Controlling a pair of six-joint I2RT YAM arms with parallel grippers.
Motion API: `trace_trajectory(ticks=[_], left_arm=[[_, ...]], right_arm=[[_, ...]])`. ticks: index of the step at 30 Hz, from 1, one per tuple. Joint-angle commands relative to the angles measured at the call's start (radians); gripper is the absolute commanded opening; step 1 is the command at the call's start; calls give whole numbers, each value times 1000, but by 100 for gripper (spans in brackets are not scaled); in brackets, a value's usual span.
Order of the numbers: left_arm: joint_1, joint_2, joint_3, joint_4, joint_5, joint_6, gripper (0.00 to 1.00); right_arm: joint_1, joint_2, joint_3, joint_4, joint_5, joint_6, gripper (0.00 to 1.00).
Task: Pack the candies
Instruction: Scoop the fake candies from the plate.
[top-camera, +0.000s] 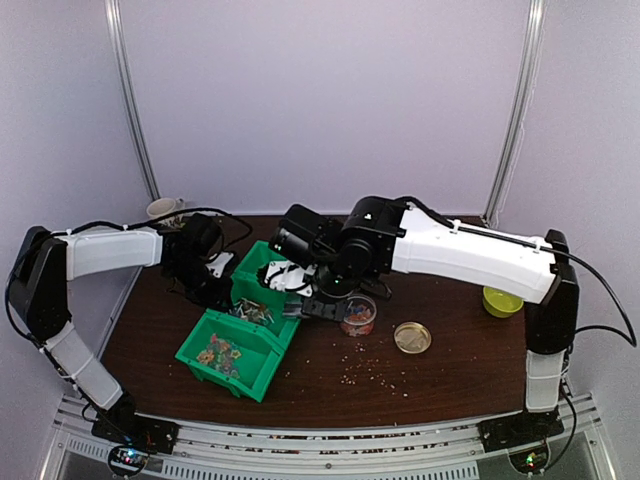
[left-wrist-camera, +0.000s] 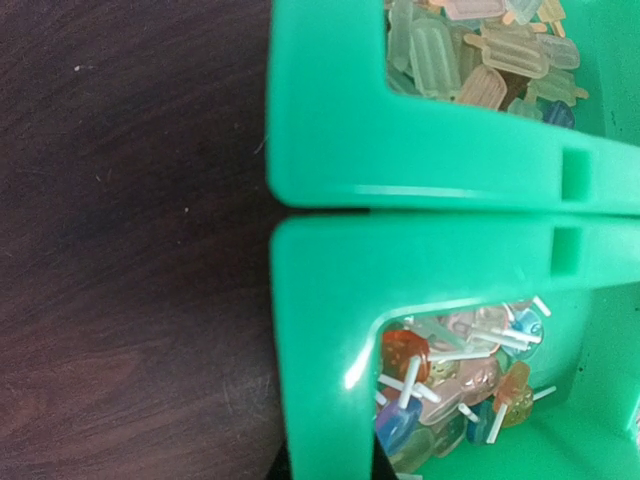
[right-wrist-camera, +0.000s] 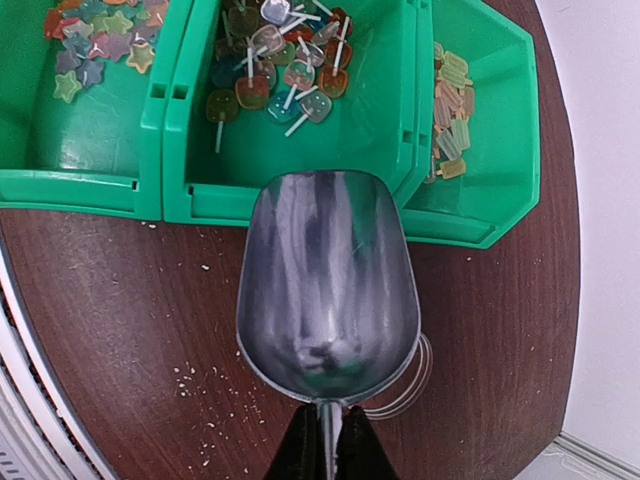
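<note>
While my right claw (right-wrist-camera: 325, 445) clamps the handle of the metal scoop (right-wrist-camera: 325, 285), it hangs before the green bin (right-wrist-camera: 300, 200) of candies (right-wrist-camera: 275, 75). My left claw (top-camera: 215, 280) is closed.

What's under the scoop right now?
The near edge of the green bin. A clear jar stands off to the right: in the wrist view only its rim peeks past the right edge of the scoop; the bowl covers the rest. Overhead, it holds reddish candies; how full is unclear.
</note>
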Motion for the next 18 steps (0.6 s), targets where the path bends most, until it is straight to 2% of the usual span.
trace_trajectory(ticks=[1,13,18], left_arm=[[-34,-48,71,30,-38,22,0],[-103,-23,194,-88,-131,22,0],[-133,-14,210,-89,-153,28,0]], right_arm=[[-2,45,62,-23,87,4,0],[1,193,189,-67,125,27,0],[2,249,217,-79,130,49,0]])
